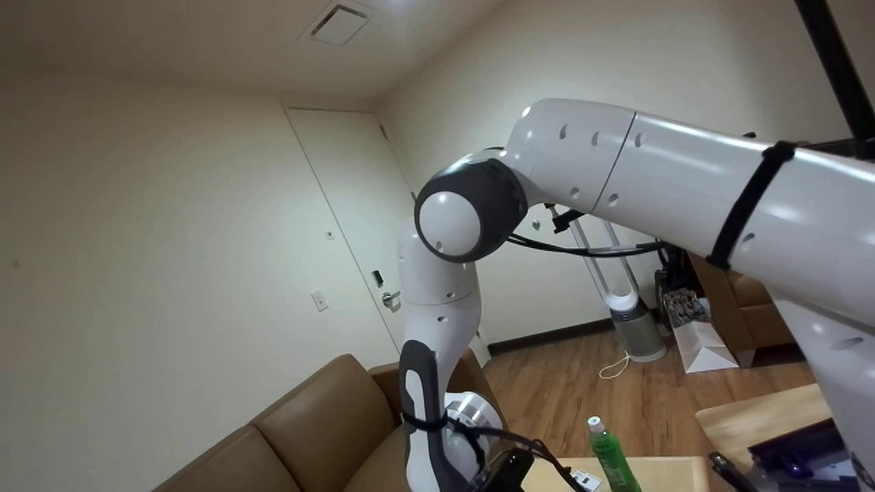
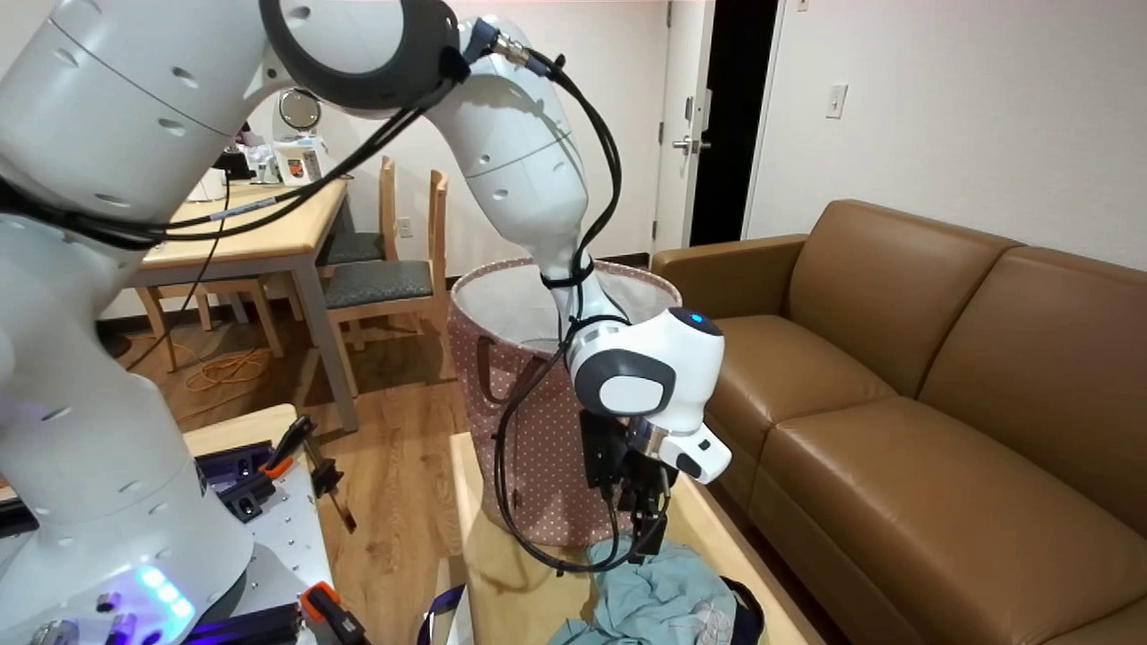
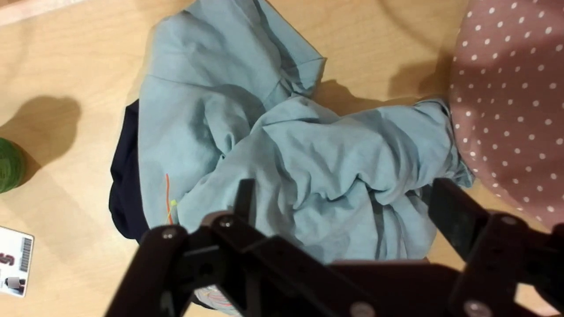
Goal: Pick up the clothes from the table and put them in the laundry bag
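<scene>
Pale wooden table (image 2: 515, 605) set beside brown leather sofa (image 2: 896, 502); floor (image 2: 408, 484) laid in wood planks. Clothes (image 2: 659, 600) heaped on the table, right by the dotted laundry bag (image 2: 556, 457), cut off by the frame edge in an exterior view. Gripper (image 3: 343, 198) poised over them, jaws spread wide; contact cannot be made out. Bag's depths hidden; green bottle (image 1: 612, 454) cropped.
</scene>
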Robot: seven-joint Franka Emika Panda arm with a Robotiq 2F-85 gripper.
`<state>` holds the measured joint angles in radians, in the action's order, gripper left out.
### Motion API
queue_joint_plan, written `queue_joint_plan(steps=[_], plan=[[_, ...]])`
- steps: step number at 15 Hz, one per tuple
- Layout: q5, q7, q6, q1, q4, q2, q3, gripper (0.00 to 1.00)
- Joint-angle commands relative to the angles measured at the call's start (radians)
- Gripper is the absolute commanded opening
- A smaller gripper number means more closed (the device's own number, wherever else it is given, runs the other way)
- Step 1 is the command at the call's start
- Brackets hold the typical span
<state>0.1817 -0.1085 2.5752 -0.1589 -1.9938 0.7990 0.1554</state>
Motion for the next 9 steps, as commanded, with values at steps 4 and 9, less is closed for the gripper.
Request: queue_joint_plan(steps=[4,9], plan=[[0.030,0.045,0.029,-0.154,0.207,0.242,-0.055,1.00],[0.015,0.035,0.116,-0.176,0.334,0.370,-0.057,1.00]])
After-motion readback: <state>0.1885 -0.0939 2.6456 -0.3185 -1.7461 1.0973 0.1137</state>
